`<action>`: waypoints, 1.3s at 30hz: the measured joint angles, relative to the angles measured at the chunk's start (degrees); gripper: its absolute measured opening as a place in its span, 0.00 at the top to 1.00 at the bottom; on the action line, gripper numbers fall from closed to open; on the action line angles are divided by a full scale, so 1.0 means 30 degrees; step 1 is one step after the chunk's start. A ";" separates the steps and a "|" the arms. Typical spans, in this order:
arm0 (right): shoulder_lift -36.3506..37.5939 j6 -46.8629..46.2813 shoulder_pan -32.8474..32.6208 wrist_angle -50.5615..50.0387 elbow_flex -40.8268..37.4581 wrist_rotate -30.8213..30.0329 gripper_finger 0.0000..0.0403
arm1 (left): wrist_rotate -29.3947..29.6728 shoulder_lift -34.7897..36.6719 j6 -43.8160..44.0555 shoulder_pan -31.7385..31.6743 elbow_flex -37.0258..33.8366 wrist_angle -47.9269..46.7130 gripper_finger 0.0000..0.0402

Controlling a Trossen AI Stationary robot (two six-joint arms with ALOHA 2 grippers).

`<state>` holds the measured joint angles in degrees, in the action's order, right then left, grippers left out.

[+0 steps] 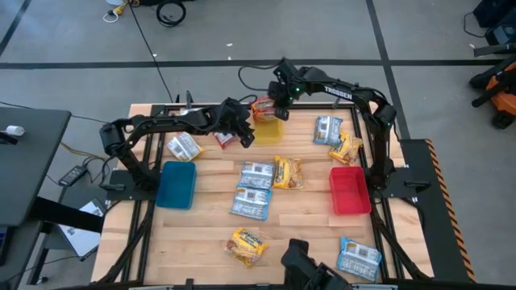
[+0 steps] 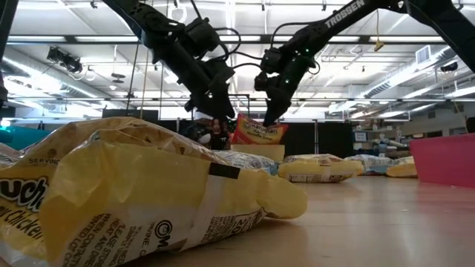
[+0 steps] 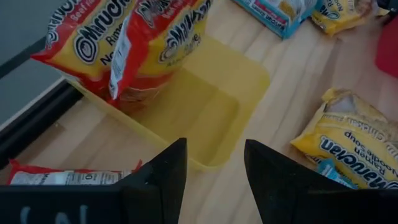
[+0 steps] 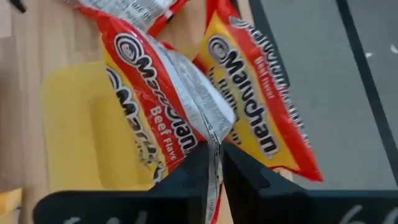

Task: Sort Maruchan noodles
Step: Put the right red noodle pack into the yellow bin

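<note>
Right gripper (image 4: 214, 163): pinching red packet (image 4: 186, 106) by its seam over yellow bin (image 1: 269, 130), far centre.
Left gripper (image 3: 214, 165): spread, empty.
Handling: light, crinkly, slippery; grip seam.

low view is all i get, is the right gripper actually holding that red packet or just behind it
Observer: Holding it. The right gripper pinches the red packet by its middle seam.
Operator: is it over the yellow bin
Observer: Yes. From above, it hangs over one end of the yellow bin.
Operator: left arm doing anything
Observer: The left gripper is open and empty beside that bin, with another red packet lying on the table next to it.
</note>
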<state>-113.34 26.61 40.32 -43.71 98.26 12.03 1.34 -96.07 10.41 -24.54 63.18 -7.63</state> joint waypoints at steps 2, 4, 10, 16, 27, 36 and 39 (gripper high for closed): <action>0.0000 -0.0028 0.0036 0.0383 0.0000 -0.0116 0.86 | -0.0022 0.0000 0.0339 0.0093 0.0000 0.0066 0.59; 0.0000 -0.0186 0.0072 0.0745 0.0000 -0.0315 0.85 | -0.0022 0.0000 0.0463 0.0173 0.0000 0.0099 0.59; -0.0511 -0.1539 0.0255 0.2185 0.0000 -0.0561 0.83 | -0.0216 -0.0449 0.1378 0.0510 -0.0019 0.0331 0.59; -0.0765 -0.1989 0.0255 0.2331 0.0000 -0.0576 0.82 | -0.0431 -0.0831 0.1959 0.0732 -0.0029 -0.0135 0.59; 0.1884 -0.1413 -0.1291 -0.2583 0.0007 0.2046 0.82 | -0.0459 -0.0809 0.1841 0.0306 -0.0022 -0.0647 0.59; 0.0315 -1.0461 -0.3922 -0.4216 -0.0007 0.0068 0.88 | -0.0462 -0.0789 0.1908 -0.0041 -0.0022 -0.1061 0.59; -0.0318 -1.2523 -0.4574 -0.3876 -0.0007 -0.1503 0.92 | -0.0518 -0.0519 0.1843 -0.0296 -0.0022 -0.2626 0.59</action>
<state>-114.29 -10.96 26.59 -55.34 98.24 7.52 -0.21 -97.63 15.94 -25.43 63.11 -15.51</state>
